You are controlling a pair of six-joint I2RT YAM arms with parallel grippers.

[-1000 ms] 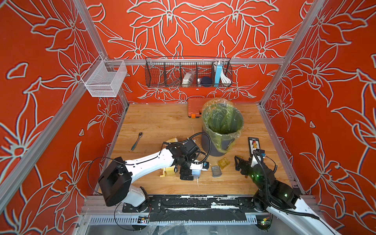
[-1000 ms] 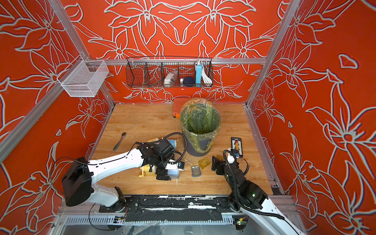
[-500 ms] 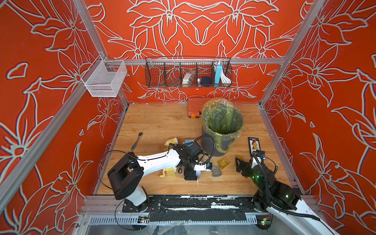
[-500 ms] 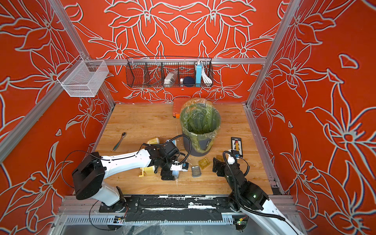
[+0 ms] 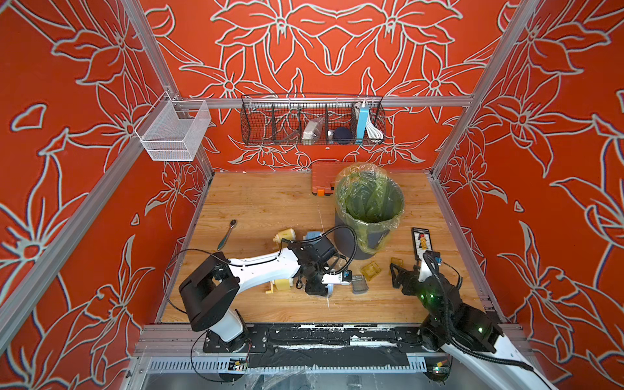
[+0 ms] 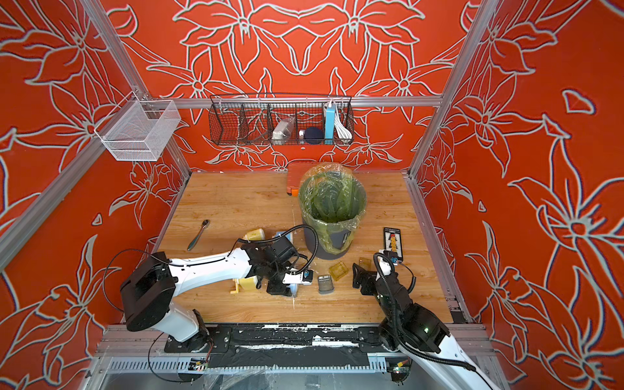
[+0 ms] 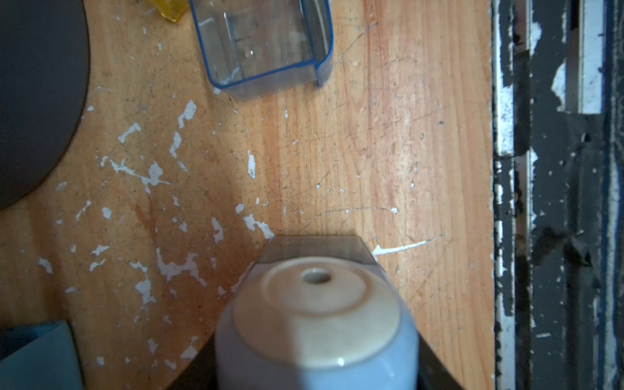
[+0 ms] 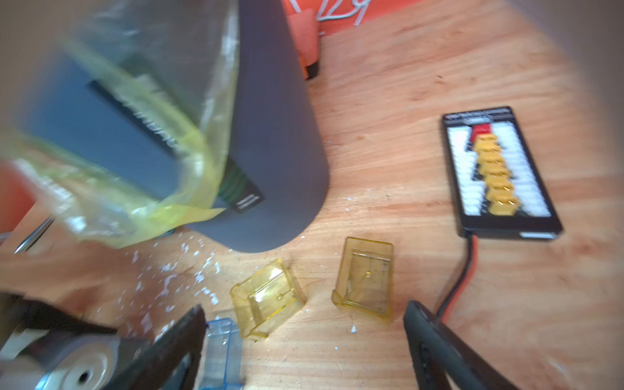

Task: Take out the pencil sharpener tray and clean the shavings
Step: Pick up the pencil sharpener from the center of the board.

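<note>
While shavings litter the table, sharpener is gripped

Left gripper pinches the sharpener, grey tray in place; right gripper is spread wide. Shavings lie beside the bin, whose label is too blurred to read.

Table: pale grained wood, matt, finely scratched; shavings: whitish dull flakes; pencil sharpener: smooth pale-blue plastic, cream matt face; tray: clear glossy plastic, blue-edged; yellow tray: transparent plastic; bin: matt grey plastic; liner: thin shiny yellow-green film; basket, upper centre in a top view: dark metal wire.
</note>
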